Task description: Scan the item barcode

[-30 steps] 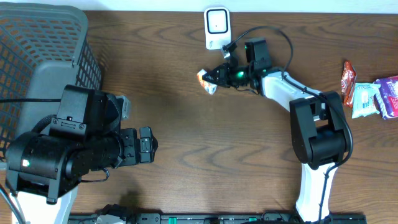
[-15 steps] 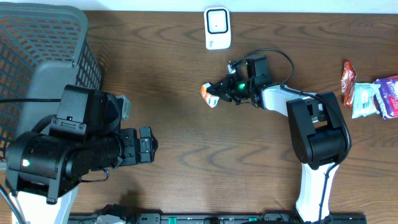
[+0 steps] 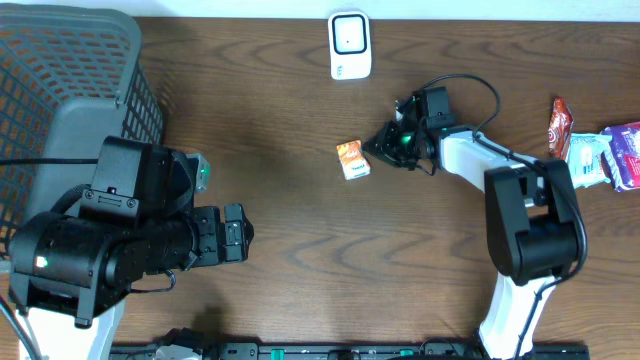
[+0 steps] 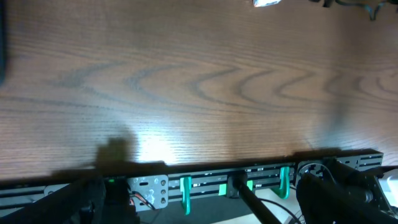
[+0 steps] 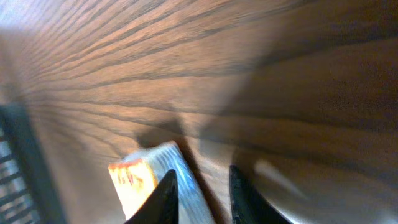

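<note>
Right hand (image 3: 386, 149) stretched low, fingers (image 5: 163, 196) slightly parted, orange box (image 3: 352, 160) just beside

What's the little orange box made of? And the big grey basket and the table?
Box: probably printed cardboard; it has sharp edges and flat faces.
Basket: likely matte grey plastic; its walls are a moulded grid.
Table: wood or wood-look laminate; the grain shows, with a slight sheen.

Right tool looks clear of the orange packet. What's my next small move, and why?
Probably bring the right tool back over the packet to grip it: the orange packet lies flat on the table, outside the parted jaws, and the snack packs at the right edge wait.
</note>
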Robot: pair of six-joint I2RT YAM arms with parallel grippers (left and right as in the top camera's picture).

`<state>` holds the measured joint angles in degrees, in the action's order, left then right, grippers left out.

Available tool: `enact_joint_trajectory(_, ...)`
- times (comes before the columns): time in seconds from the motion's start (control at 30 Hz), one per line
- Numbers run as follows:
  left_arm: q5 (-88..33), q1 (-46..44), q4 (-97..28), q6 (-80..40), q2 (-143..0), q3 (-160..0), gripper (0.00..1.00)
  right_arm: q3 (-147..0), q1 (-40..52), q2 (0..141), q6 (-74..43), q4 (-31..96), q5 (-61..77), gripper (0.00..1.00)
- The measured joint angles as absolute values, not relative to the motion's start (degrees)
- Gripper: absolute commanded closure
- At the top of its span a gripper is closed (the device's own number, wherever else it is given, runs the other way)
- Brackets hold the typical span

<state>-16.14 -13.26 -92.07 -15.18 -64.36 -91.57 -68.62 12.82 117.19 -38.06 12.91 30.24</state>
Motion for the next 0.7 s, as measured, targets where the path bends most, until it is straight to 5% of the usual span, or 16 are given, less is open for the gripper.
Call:
enact_joint_trajectory(0.37, -16.1, -13.3, -92.1, -15.2, -64.4, -91.6, 0.02, -68.4, 16.3, 110.7, -33.7, 14.3, 18.1, 0.27)
enact_joint_trajectory(0.6, -16.1, -13.3, -92.1, -15.2, -64.4, -91.6, 0.02, -68.4, 19.1, 110.7, -32.1, 13.0, 17.1, 0.27)
enact_joint_trajectory(0.7, -16.1, -13.3, -92.1, -15.2, -64.4, -91.6, 0.02, -68.4, 19.3, 110.7, -31.7, 13.7, 16.8, 0.36)
